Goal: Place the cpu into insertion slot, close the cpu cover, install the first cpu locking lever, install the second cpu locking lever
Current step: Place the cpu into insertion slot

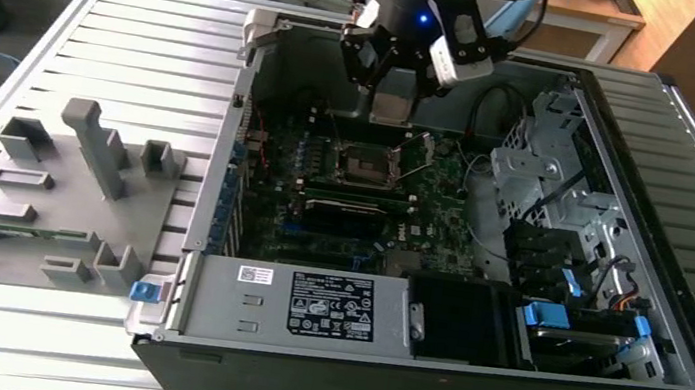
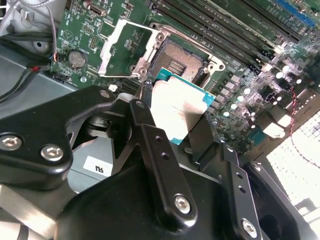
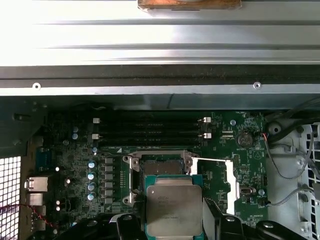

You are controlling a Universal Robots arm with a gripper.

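Observation:
My gripper hangs inside the open computer case, shut on the cpu, a flat square chip with a dull silver top. In both wrist views the cpu sits between the black fingers, held above the motherboard and just short of the insertion slot. The slot is a dark, uncovered square with a metal rim. The cpu cover, a thin silver frame, stands swung open beside the slot.
Long black memory slots run beside the socket. A labelled power supply fills the near end of the case, and a metal drive cage with cables stands on the exterior view's right. Outside the case lies a grey fixture plate.

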